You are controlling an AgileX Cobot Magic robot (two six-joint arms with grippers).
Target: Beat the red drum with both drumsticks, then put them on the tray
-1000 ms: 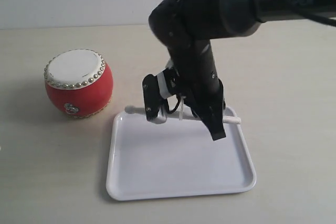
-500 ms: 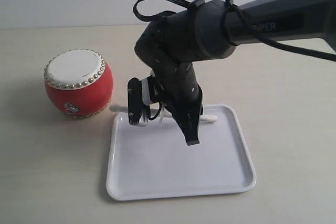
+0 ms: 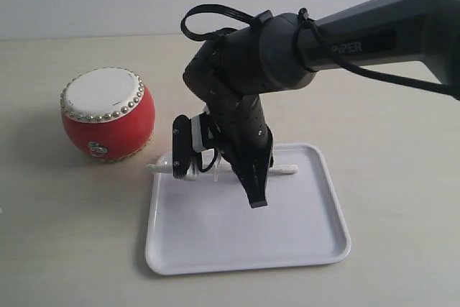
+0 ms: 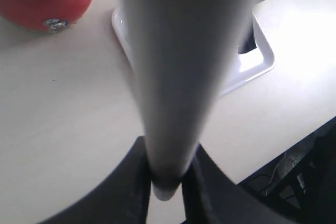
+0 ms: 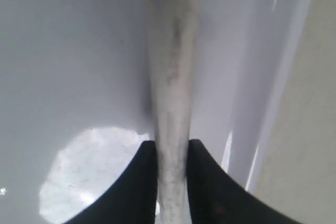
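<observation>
On a pale tabletop [image 3: 388, 106], the right arm [image 3: 251, 62] is seen bent down over the white tray [image 3: 316, 242]. The red drum [image 3: 108, 116] is left standing on the tabletop just off the tray's far left corner. One drumstick [image 3: 284, 170] is held level and low along the tray's far side, with its left end jutting past the rim toward the drum. It is clamped in the right end effector [image 5: 171, 150]. The second drumstick [image 4: 184, 51] is pinched in the left end effector [image 4: 165, 166] above the tabletop near a tray corner. The put-down is judged to be under way. The stick is best shifted inward until both ends are inside the rim, then lowered flat and released gently.
</observation>
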